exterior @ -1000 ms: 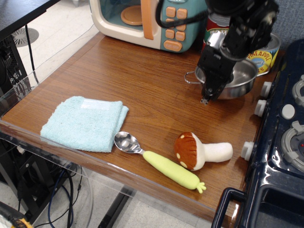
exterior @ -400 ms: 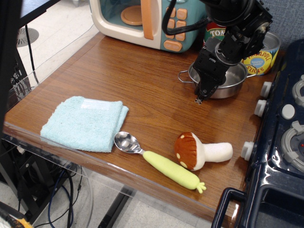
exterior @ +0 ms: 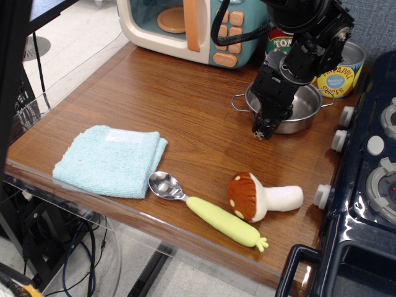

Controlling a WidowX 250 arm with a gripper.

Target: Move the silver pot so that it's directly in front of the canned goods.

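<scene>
The silver pot stands on the wooden counter at the back right, its left wire handle sticking out. My black gripper reaches down over the pot's front-left rim and looks shut on that rim, with one finger outside the wall. Directly behind the pot stand the canned goods: the Tomato Sauce can, mostly hidden by my arm, and the Pineapple Slices can to its right.
A toy microwave is at the back. A light blue cloth, a green-handled spoon and a plush mushroom lie near the front edge. A dark blue toy stove borders the right side.
The pot and my gripper have shifted a little to the left together, then settled; the gripper dipped slightly lower over the last moment.
</scene>
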